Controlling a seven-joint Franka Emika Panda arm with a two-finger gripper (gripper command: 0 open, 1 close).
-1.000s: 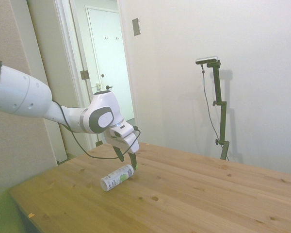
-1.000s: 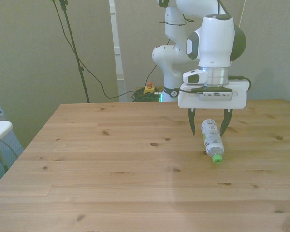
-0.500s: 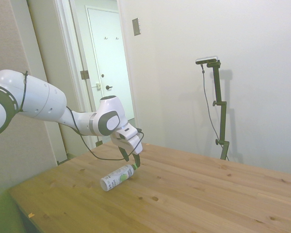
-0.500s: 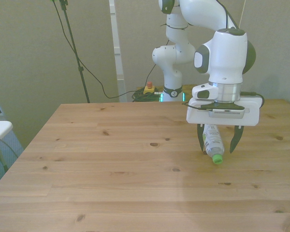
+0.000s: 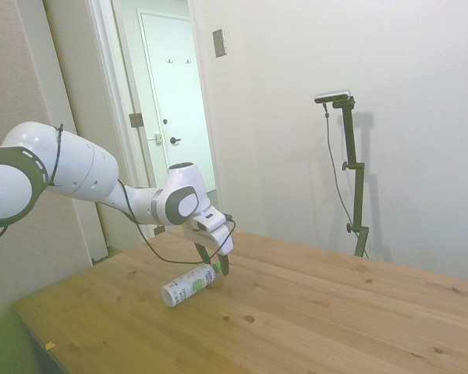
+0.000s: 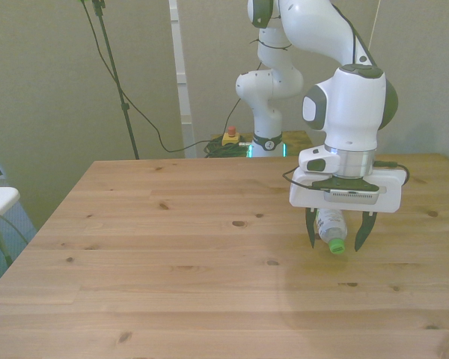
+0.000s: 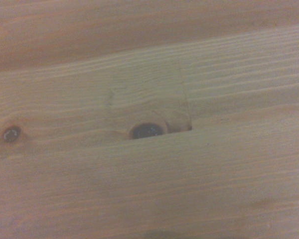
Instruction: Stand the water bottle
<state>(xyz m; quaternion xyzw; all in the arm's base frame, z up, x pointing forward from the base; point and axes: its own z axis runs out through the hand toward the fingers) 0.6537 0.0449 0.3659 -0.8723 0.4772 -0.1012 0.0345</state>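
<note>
I am hovering my gripper [image 6: 337, 241] with its jaws spread wide on either side of the water bottle [image 6: 331, 228], which is lying on its side on the wooden table [image 6: 172, 254], its green cap facing the camera in the front view.

soft even indoor light, blurry wrist view

The side camera stood off one side of the long wooden table [image 5: 312, 312], looking across it toward a white wall. The front camera faced the same table [image 6: 172, 284] from across it. The wrist camera looked closely down at blurred bare planks [image 7: 149, 189].
</note>
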